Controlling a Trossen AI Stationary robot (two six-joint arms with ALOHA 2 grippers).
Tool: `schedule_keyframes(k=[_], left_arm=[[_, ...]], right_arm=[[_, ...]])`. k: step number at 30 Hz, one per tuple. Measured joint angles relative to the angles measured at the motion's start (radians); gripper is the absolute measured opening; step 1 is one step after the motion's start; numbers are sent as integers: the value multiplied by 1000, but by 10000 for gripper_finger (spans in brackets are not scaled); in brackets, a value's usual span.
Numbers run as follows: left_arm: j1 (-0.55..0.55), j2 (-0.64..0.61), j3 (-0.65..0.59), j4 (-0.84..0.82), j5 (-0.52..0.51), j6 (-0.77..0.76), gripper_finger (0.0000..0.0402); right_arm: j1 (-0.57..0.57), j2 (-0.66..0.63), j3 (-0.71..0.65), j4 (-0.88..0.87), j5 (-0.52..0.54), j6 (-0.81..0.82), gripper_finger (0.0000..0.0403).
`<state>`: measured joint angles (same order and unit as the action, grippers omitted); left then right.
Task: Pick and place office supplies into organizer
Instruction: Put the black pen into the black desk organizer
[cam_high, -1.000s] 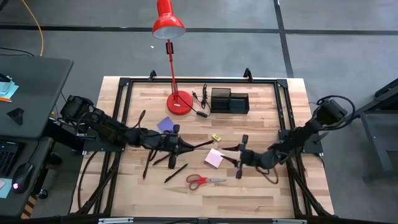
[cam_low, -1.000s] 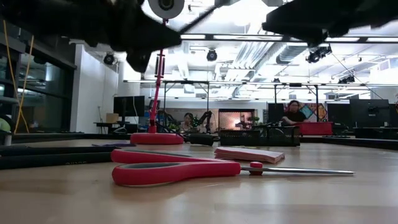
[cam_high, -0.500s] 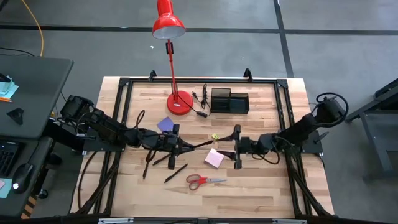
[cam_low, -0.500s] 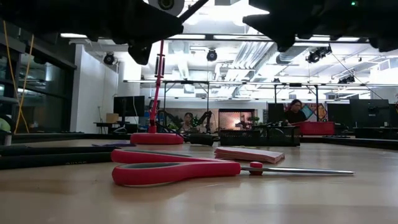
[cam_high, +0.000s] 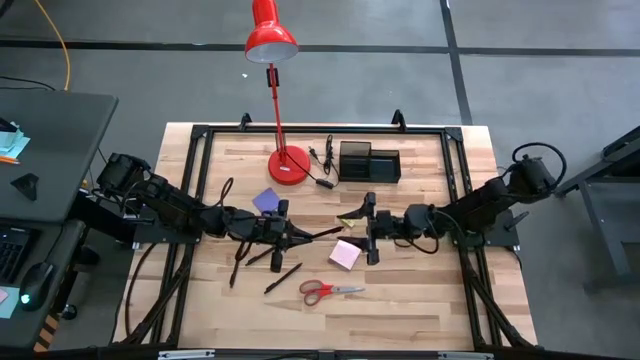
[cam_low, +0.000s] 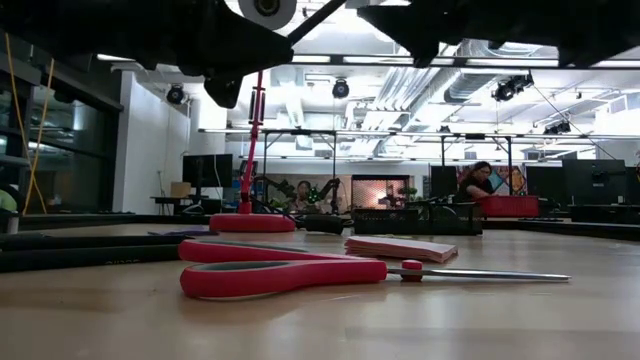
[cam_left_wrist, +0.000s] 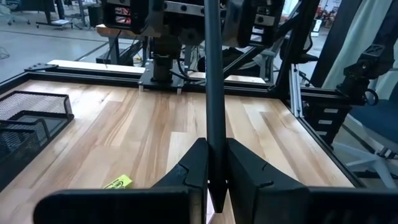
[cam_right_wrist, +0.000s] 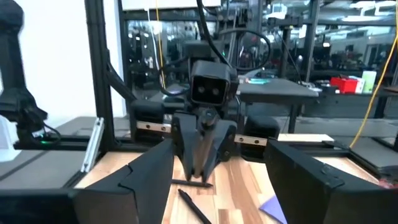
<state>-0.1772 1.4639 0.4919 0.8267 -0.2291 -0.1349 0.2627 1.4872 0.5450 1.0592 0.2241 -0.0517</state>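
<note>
Two grippers face each other over the middle of the table (cam_high: 420, 310). The left gripper (cam_high: 292, 235) is clamped on a thin dark pen (cam_high: 322, 232), which sticks out level from between its closed fingers (cam_left_wrist: 186, 171) toward the other arm; in the left wrist view the pen (cam_left_wrist: 213, 93) runs straight away from the fingertips. The right gripper (cam_high: 368, 228) hangs just beyond the pen's far tip with its fingers (cam_right_wrist: 140, 174) spread apart and nothing between them, and its wrist view looks straight at the left gripper (cam_right_wrist: 204, 149) ahead.

Below the right gripper lies the pink note pad (cam_high: 345, 254), flat on the wood, and a tiny yellow piece (cam_high: 345, 220) sits just beside the gripper on the lamp side. The purple-blue pad (cam_high: 266, 201) lies near the left gripper, toward the back of the table. Two more dark pens (cam_high: 282, 278) lie loose at an angle in front of the left arm. The red-handled scissors (cam_high: 330, 290) rest closed near the front edge, well apart from both grippers; in the low view they fill the foreground (cam_low: 290, 272) with the pink pad (cam_low: 400, 247) behind them.

The black organizer (cam_high: 368, 162) stands at the back of the table, just beside the round base of the red desk lamp (cam_high: 287, 165); whether anything lies inside it cannot be told.
</note>
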Motion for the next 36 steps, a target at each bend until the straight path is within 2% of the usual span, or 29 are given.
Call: schedule_keyframes(k=[6, 13, 23, 27, 36], left_arm=[[0, 0, 0, -3, -11, 0, 23], [0, 0, 0, -9, -31, -1, 23], [0, 0, 0, -12, -52, -1, 23], [-1, 0, 0, -14, -50, 0, 23], [0, 0, 0, -15, -51, 0, 23]], right_arm=[[-8, 0, 37, -30, -51, 2, 226], [-8, 0, 44, -45, -49, 10, 204], [-8, 0, 44, -48, -52, 11, 127], [-15, 0, 44, -47, -101, 10, 98], [-41, 0, 44, -51, -142, 21, 20]])
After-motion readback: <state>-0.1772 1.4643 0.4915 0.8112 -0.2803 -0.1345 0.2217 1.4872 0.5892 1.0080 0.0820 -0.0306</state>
